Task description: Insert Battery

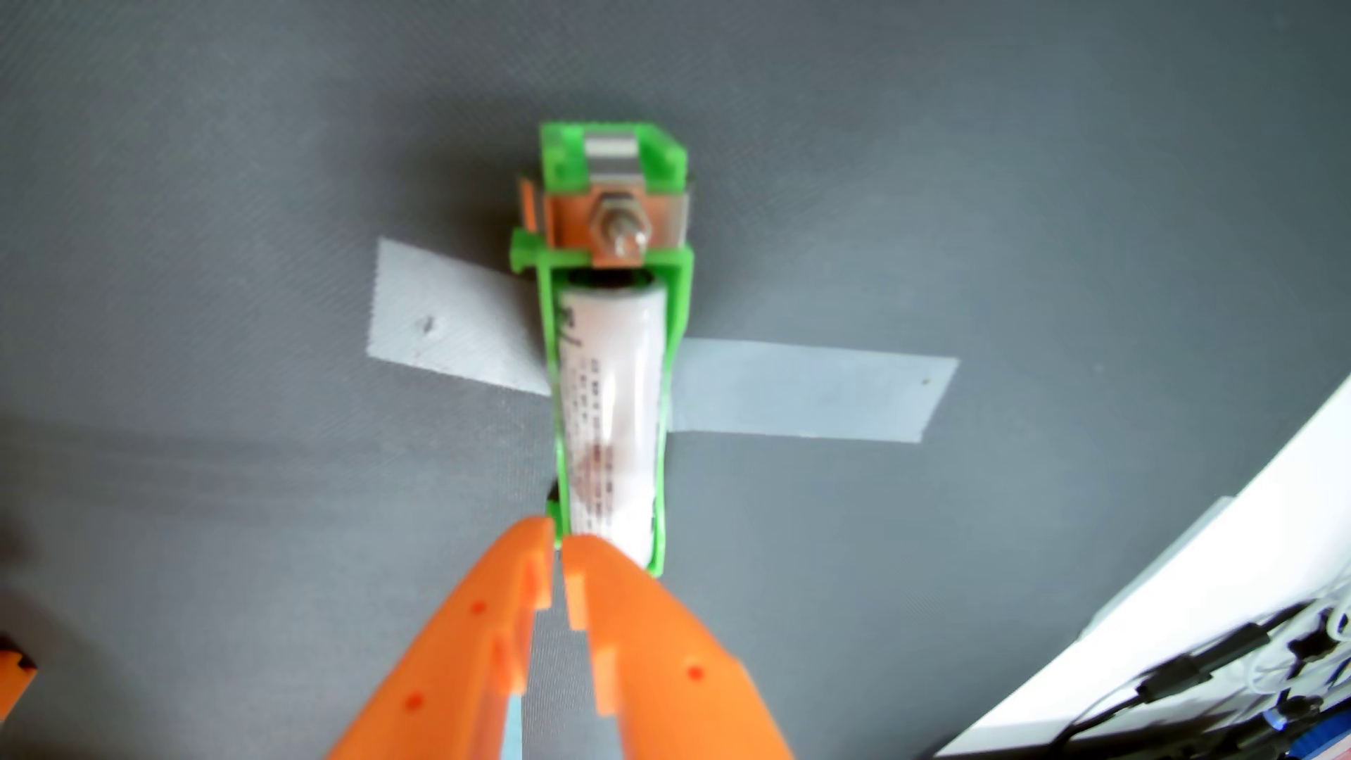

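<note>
A white cylindrical battery (612,409) lies lengthwise in a green plastic holder (610,164) taped to the grey mat. The holder's far end carries a metal contact plate with a bolt and nut (618,226). My orange gripper (557,548) comes in from the bottom edge. Its two fingertips are nearly together with only a thin slit between them, and nothing is held in it. The tips sit at the near end of the holder, over the battery's near end, which they partly hide. Whether they touch the battery cannot be told.
Grey tape strips (811,394) run out left and right from under the holder. A white surface edge (1199,584) with black cables (1184,679) lies at the bottom right. An orange part (13,672) shows at the bottom left edge.
</note>
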Controlling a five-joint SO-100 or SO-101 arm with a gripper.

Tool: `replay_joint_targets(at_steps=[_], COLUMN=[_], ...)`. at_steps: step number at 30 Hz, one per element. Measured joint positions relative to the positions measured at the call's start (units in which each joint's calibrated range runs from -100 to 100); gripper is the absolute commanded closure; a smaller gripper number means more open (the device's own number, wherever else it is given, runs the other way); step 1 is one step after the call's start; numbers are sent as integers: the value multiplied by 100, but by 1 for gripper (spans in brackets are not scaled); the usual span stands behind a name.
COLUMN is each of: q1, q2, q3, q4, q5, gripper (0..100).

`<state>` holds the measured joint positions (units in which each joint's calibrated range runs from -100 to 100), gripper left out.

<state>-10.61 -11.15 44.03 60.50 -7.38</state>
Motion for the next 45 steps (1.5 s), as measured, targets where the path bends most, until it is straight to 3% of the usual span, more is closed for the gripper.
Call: replay_joint_targets(at_steps=[45], q1=[8], q2=[441], q3=[0], q4=[-192], q5=[0], gripper=[98])
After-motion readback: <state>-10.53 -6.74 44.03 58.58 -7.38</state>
